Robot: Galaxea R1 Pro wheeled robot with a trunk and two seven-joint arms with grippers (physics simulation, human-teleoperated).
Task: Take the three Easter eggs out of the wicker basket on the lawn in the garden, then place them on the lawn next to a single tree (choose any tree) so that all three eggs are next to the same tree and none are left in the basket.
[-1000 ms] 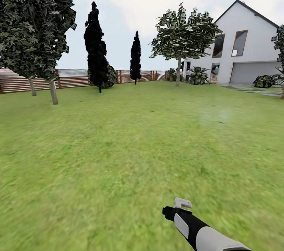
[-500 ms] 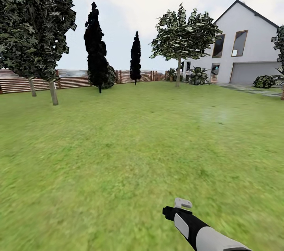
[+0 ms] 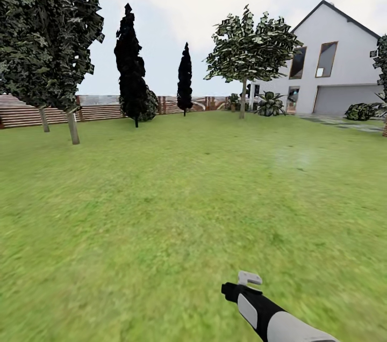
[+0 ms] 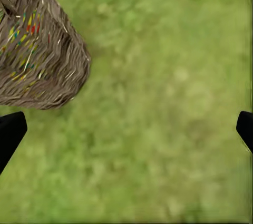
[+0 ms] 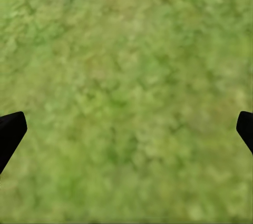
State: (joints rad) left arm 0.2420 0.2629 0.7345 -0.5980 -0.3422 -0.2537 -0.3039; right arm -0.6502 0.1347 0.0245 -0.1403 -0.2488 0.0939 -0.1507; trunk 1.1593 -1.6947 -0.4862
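Left wrist view has the left pincer spread wide, its black fingertips far apart over the lawn, empty. Off to one side of it, close by, stands the wicker basket; yellow, red and blue of the Easter eggs glint through the weave. Over bare grass, the right pincer likewise gapes wide, holding nothing.
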